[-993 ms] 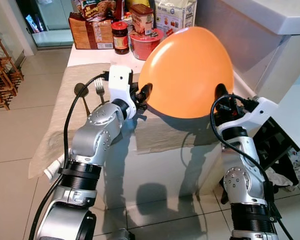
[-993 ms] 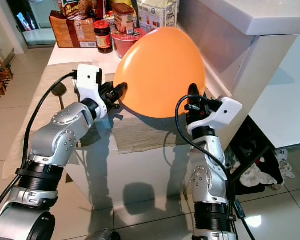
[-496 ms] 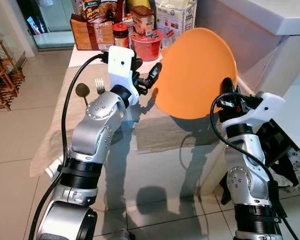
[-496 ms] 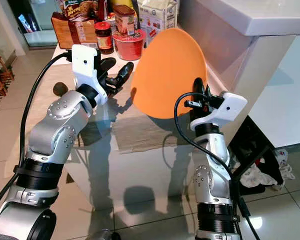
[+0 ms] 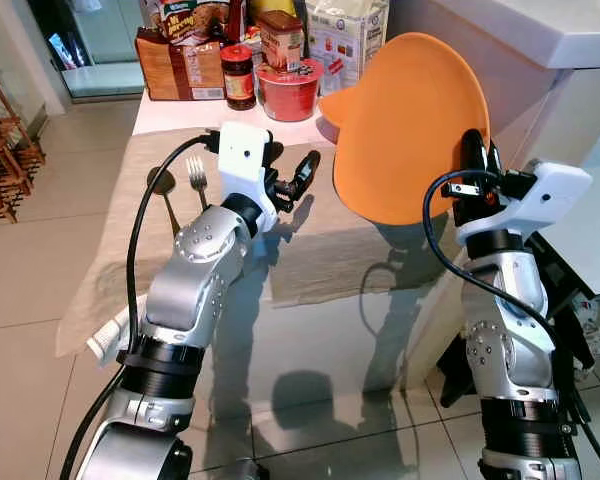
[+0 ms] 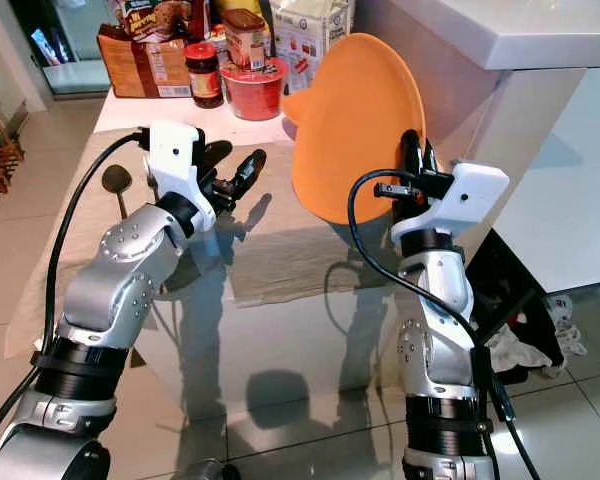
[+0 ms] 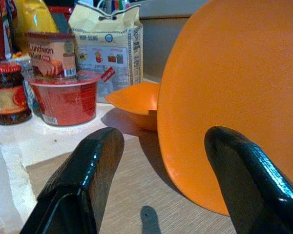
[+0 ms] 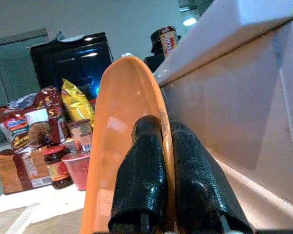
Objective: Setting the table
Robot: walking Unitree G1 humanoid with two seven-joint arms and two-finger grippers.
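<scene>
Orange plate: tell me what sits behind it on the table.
Behind the orange plate, held upright by the right pincer, an orange bowl rests on the table near the flour bag. The plate hides part of the bowl and the table past it.

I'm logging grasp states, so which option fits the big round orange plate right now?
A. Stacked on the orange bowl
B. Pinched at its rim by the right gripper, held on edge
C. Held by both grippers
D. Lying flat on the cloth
B: the right gripper has its black fingers shut on the rim of the big round orange plate, which stands on edge, while the left gripper is open beside it.

Silver jointed arms with black ribbed collars, white wrist housings, looping black cables and glossy black fingers (image 7: 85,180).
</scene>
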